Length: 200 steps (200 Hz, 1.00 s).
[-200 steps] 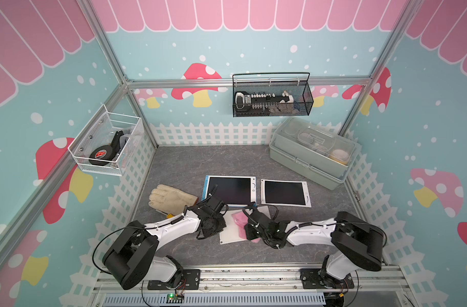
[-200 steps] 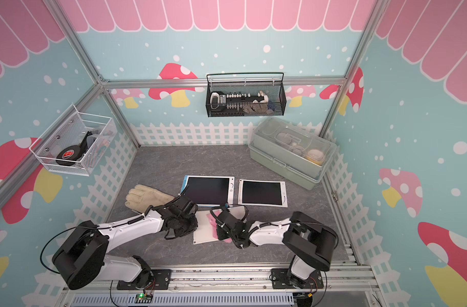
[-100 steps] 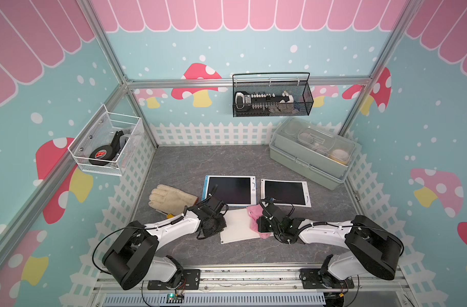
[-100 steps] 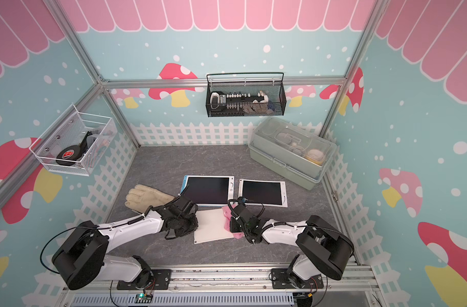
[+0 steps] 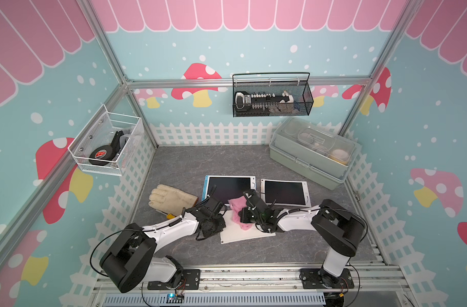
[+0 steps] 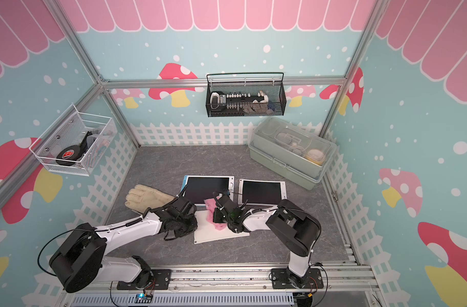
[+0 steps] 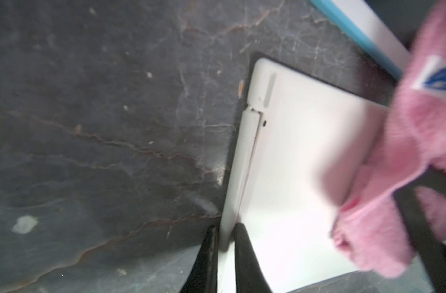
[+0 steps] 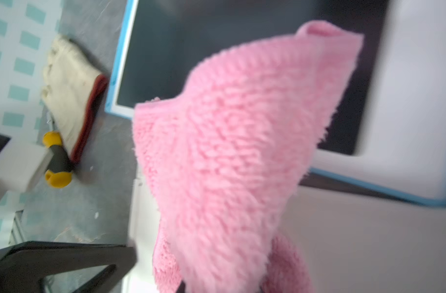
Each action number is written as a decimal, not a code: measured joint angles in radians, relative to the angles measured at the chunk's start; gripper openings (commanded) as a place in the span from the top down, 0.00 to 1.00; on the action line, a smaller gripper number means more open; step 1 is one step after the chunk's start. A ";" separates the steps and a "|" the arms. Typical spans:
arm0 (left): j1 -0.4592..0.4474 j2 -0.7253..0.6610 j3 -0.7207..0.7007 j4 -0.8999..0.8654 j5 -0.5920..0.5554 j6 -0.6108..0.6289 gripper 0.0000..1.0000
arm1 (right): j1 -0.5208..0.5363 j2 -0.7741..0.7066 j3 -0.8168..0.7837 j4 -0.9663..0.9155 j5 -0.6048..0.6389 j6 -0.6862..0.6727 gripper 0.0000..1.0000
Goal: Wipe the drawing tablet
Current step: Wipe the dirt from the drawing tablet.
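- Two black fingers (image 7: pixel 244 261) of the left gripper (image 7: pixel 225 228) are nearly closed. They pinch a short edge of the drawing tablet (image 7: pixel 293 165), and we see that edge run into the narrow gap between them.
- Our right gripper (image 5: pixel 242 214) is clamped tight on the pink cloth (image 8: pixel 229 152). The cloth bunches up over its jaws and hides most of them in the right wrist view.
- Over the last second the left pinch has not shifted, while the cloth has travelled. It sat on the middle of the slab, swept toward the right end, and is now back at the far long edge. One corner laps onto the near rim of the blue-framed tablet (image 5: pixel 228 187).
- We read that as scrubbing strokes well under way, with the near strip of the white surface probably yet to be covered.
- The drawing tablet lies flat on the table (image 5: pixel 200 164), white face up, between both grippers. It sits just in front of the blue-framed tablet and the white-framed tablet (image 5: pixel 284 192).
- Its long axis runs left to right across the table, slightly skewed so the right end sits a little farther from the arm bases. The pinched short edge points toward the left arm.
- The glove (image 5: pixel 171 199) lies clear of the work, to the left.
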 measured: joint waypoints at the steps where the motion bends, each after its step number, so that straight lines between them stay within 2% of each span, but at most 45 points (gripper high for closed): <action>1: 0.000 0.000 0.000 0.000 0.000 0.000 0.87 | -0.003 -0.003 -0.003 -0.002 0.000 -0.002 1.00; 18: 0.005 -0.002 -0.002 0.003 0.007 0.002 0.87 | -0.048 -0.048 -0.025 -0.060 0.010 -0.043 1.00; 35: 0.009 -0.003 -0.004 0.006 0.011 0.003 0.87 | -0.027 -0.028 -0.006 -0.066 0.014 -0.061 1.00; 82: 0.011 -0.010 -0.011 0.012 0.014 0.003 0.87 | 0.117 0.206 0.267 -0.043 -0.017 -0.042 1.00; 96: 0.015 -0.017 -0.021 0.023 0.018 0.002 0.87 | 0.111 0.204 0.256 -0.026 -0.032 -0.031 1.00; 129: 0.032 -0.029 -0.048 0.063 0.039 -0.002 0.88 | 0.001 0.113 0.122 0.016 -0.060 -0.030 1.00; 144: 0.037 -0.035 -0.058 0.077 0.045 -0.002 0.88 | -0.021 0.099 0.115 0.003 -0.057 -0.042 1.00; 176: 0.043 -0.044 -0.069 0.092 0.054 -0.002 0.88 | 0.063 0.210 0.265 -0.015 -0.060 -0.050 1.00; 200: 0.045 -0.047 -0.072 0.095 0.055 -0.002 0.90 | 0.121 0.306 0.355 0.043 -0.079 -0.016 1.00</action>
